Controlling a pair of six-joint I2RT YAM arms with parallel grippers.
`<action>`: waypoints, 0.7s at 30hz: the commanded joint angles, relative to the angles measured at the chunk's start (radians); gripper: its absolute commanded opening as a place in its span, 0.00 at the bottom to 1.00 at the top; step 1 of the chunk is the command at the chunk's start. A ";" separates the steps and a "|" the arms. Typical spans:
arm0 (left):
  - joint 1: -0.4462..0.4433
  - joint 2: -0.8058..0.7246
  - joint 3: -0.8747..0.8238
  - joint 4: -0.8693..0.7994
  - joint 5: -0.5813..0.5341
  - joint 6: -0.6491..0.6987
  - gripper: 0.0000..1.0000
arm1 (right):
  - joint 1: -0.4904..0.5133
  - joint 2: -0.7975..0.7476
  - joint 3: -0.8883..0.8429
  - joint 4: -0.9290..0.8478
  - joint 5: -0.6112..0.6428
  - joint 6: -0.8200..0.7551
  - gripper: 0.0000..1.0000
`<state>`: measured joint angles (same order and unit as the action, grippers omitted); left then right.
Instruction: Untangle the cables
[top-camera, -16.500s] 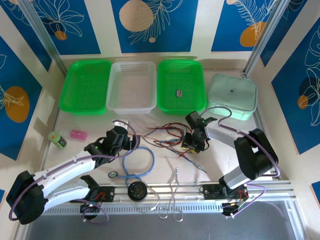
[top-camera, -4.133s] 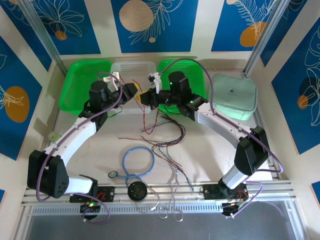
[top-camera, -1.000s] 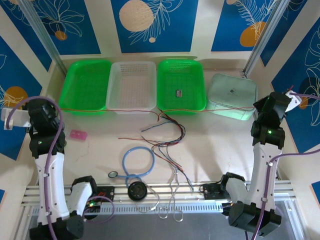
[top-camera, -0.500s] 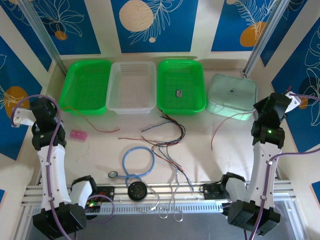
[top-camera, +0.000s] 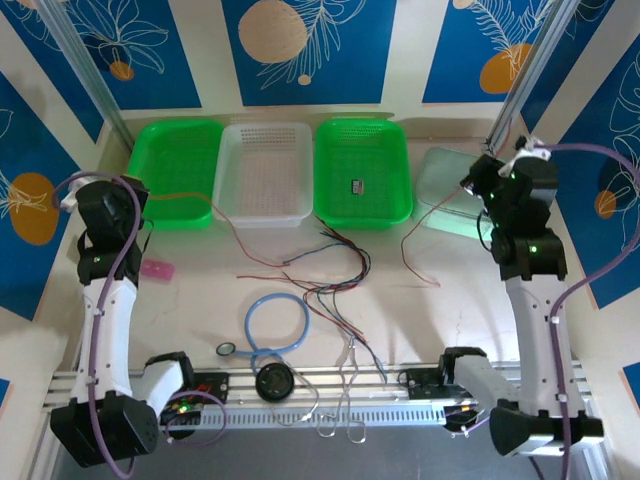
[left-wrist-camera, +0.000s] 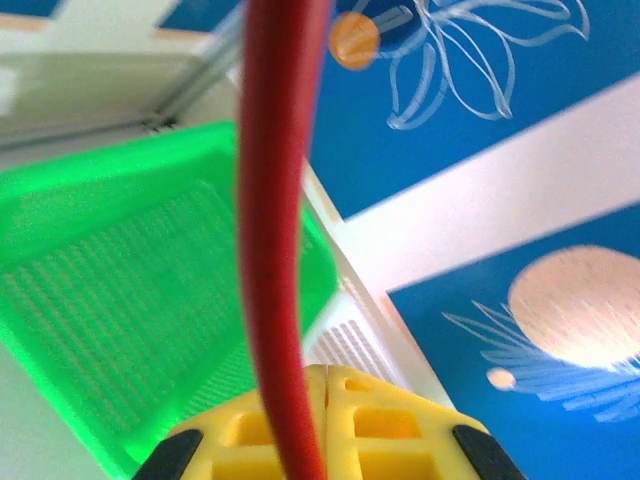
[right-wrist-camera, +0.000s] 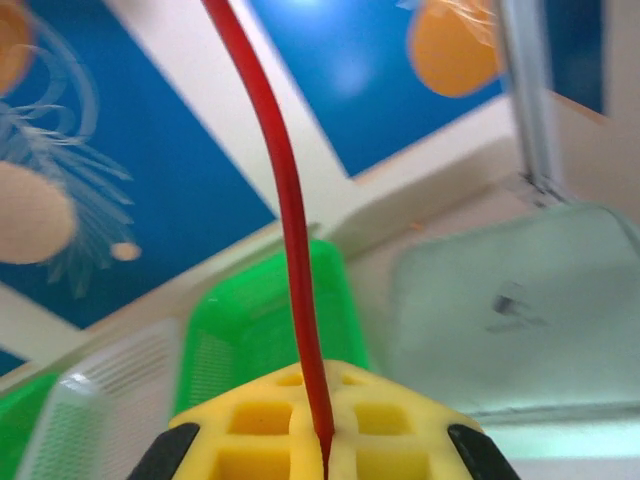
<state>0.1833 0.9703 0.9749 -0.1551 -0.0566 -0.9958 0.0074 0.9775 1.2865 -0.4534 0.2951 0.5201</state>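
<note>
A tangle of thin red, black and bluish-grey cables lies mid-table. My left gripper is raised at the left, in front of the left green basket, shut on a red cable that sags down toward the tangle. In the left wrist view the yellow fingers are pressed together and the red cable rises past them. My right gripper hangs over the pale lidded box, shut on a red cable whose loose end lies on the table. The right wrist view has this cable coming out between its closed fingers.
Along the back stand a green basket, a white basket, a second green basket holding a small dark item, and a pale green lidded box. A light-blue tube loop, a pink item and a black disc lie nearer.
One second ago red cable ran taut across the table between the two far-apart grippers. Both grippers have since swung inward and it now hangs slack in two stretches.
</note>
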 joint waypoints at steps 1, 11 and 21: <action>-0.033 -0.004 0.058 0.059 0.058 0.032 0.00 | 0.124 0.053 0.160 0.063 0.046 -0.075 0.00; -0.082 -0.052 0.034 0.002 0.050 0.056 0.00 | 0.255 0.348 0.510 0.292 0.072 -0.203 0.00; -0.085 -0.097 0.004 -0.018 0.092 0.057 0.00 | 0.273 0.624 0.369 0.587 0.254 -0.203 0.00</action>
<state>0.1059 0.8917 0.9913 -0.1589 0.0025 -0.9596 0.2646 1.5261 1.7447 0.0040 0.4229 0.3290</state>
